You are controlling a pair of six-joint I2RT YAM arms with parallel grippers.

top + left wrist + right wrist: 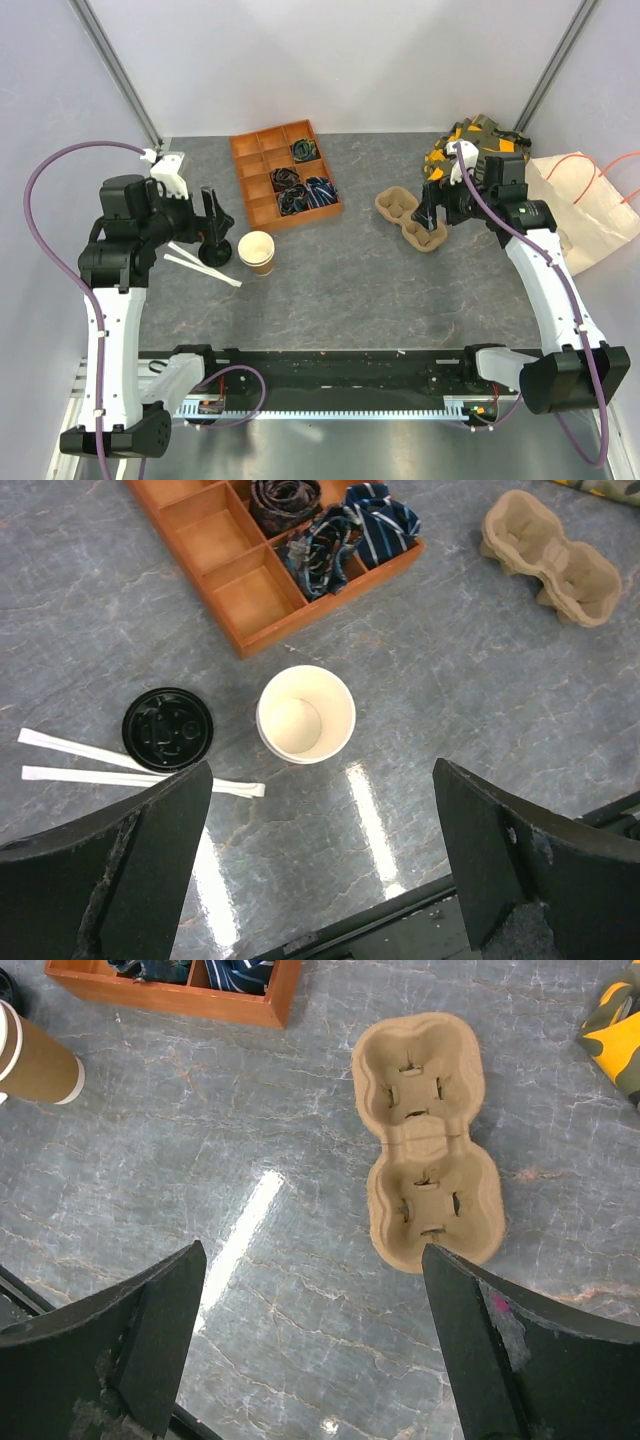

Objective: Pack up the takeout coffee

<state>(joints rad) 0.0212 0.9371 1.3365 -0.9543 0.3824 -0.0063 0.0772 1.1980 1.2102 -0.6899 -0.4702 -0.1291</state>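
Note:
No cup with a black lid on it shows. An open tan paper cup (pixel 256 252) with a cream inside stands left of centre; it also shows in the left wrist view (pixel 305 713) and the right wrist view (pixel 38 1060). A round black lid (pixel 167 729) lies flat on the table just left of it. The moulded brown pulp carrier (pixel 411 218) with two pockets lies at the right, empty (pixel 428 1140). My left gripper (pixel 213 235) is open and empty above the lid and cup (pixel 322 770). My right gripper (pixel 432 210) is open and empty over the carrier's near end (pixel 312 1250).
Two white wrapped straws (pixel 100 765) lie by the lid. An orange wooden compartment tray (pixel 255 160) with rolled ties stands at the back centre. A paper bag (pixel 580 205) and a camouflage cloth (pixel 470 135) lie at the back right.

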